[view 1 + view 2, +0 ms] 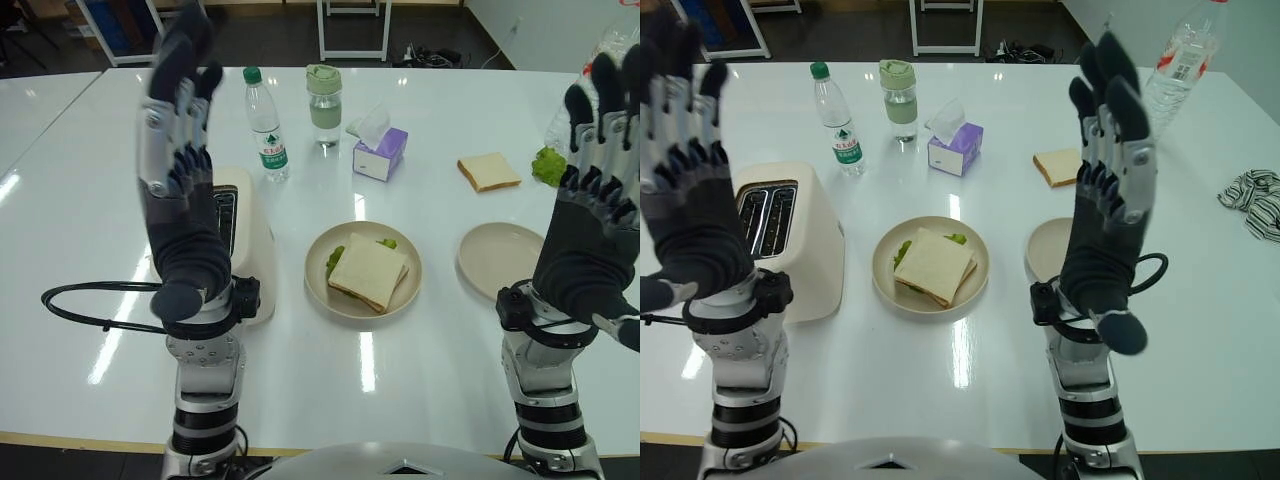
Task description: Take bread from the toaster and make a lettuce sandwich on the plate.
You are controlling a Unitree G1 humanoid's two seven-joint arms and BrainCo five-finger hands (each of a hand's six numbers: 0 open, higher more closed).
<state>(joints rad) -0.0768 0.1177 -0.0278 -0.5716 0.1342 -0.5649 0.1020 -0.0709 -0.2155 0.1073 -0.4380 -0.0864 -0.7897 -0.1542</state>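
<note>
The lettuce sandwich (pixel 368 272) lies on the plate (pixel 316 288) between the raised left hand (pixel 186 205) and right hand (pixel 1106 235), whose fingers are outstretched and empty.

A lettuce sandwich (pixel 936 266) lies on the plate (pixel 975 288) in the middle of the table (pixel 970 380), with the toaster (pixel 790 262) at its 9 o'clock, a second plate (pixel 1042 246) at 3 o'clock and a loose bread slice (pixel 1059 167) at 2 o'clock, while the left hand (pixel 690 205) and right hand (pixel 1105 225) stand upright, uncurled, holding nothing.
</note>
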